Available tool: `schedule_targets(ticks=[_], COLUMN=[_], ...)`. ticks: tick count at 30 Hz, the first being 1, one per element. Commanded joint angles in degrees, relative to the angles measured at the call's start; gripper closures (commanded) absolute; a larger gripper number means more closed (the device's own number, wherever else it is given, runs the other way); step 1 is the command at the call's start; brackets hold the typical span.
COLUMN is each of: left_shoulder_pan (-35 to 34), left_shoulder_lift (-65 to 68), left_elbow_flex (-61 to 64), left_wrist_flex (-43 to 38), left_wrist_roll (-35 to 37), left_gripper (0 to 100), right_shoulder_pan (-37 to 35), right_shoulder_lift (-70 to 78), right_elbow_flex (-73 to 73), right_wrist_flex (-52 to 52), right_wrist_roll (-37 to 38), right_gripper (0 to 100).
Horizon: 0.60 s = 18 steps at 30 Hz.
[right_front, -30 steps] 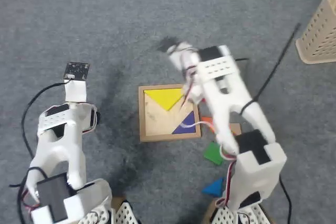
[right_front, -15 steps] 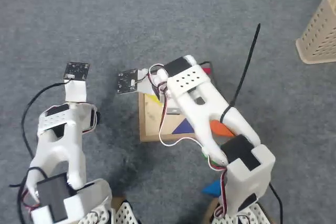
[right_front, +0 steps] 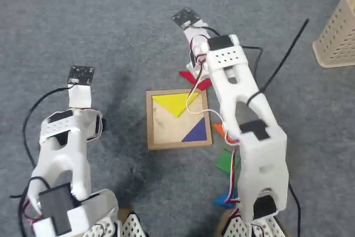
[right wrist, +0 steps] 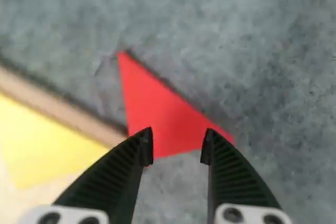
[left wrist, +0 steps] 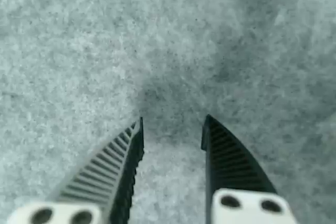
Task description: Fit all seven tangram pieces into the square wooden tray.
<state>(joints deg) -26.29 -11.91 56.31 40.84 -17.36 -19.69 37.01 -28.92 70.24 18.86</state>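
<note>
The square wooden tray [right_front: 151,131] lies mid-table with a yellow triangle [right_front: 175,102] and a purple triangle [right_front: 196,132] inside it. A red triangle [right_front: 196,81] rests on the carpet just beyond the tray's far edge. My right gripper [right wrist: 177,141] is open low over the red triangle [right wrist: 157,111], one finger on each side of its near edge, beside the tray rim [right wrist: 58,107]. Orange [right_front: 218,129], green [right_front: 224,160] and blue [right_front: 226,198] pieces lie right of the tray. My left gripper [left wrist: 172,130] hangs open above bare carpet, left of the tray.
A beige perforated basket [right_front: 335,31] stands at the far right edge. The right arm [right_front: 244,115] stretches over the loose pieces right of the tray. Grey carpet covers the table, with open room at the far left.
The right arm swung left across the tray, then back and farther out; it now sits beyond the tray's far edge at the red triangle. The left arm stayed still.
</note>
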Motion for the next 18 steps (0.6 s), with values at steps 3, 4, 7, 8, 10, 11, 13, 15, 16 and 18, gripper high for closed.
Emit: schedule_targets(ticks=[3, 4, 7, 8, 10, 11, 13, 15, 16, 18], left_shoulder_pan=[-0.1, -0.1, -0.1, -0.1, -0.1, -0.1, -0.1, -0.1, -0.1, -0.1], left_shoulder_lift=[-2.5, -2.5, -2.5, -2.5, -2.5, -2.5, -2.5, -2.5, -2.5, -2.5], left_elbow_flex=[-0.1, -0.1, -0.1, -0.1, -0.1, -0.1, -0.1, -0.1, -0.1, -0.1], left_wrist_flex=[-1.1, -1.1, -1.1, -1.1, -1.1, -1.1, -1.1, -1.1, -1.1, -1.1], left_wrist_roll=[-0.5, -0.5, -0.5, -0.5, -0.5, -0.5, -0.5, -0.5, -0.5, -0.5], left_gripper=[82, 82, 82, 82, 82, 82, 82, 82, 82, 82], right_shoulder_pan=[1.2, 1.1, 0.7, 0.7, 0.1, -0.1, -0.6, -1.1, -1.3, -2.2], right_shoulder_lift=[4.7, 5.2, 5.7, 5.8, 5.8, 5.8, 5.8, 5.5, 5.5, 5.5], right_elbow_flex=[-8.1, -8.1, -8.1, -8.1, -8.1, -8.1, -8.1, -7.9, -7.8, -7.8], right_wrist_flex=[3.3, 3.7, 5.7, 6.5, 8.0, 8.8, 10.1, 10.9, 11.4, 12.2], right_wrist_roll=[-1.3, -1.3, -0.6, 0.3, 1.0, 1.0, 1.0, 1.0, 1.0, 1.0], right_gripper=[85.0, 85.0, 85.0, 85.0, 85.0, 85.0, 85.0, 85.0, 85.0, 85.0])
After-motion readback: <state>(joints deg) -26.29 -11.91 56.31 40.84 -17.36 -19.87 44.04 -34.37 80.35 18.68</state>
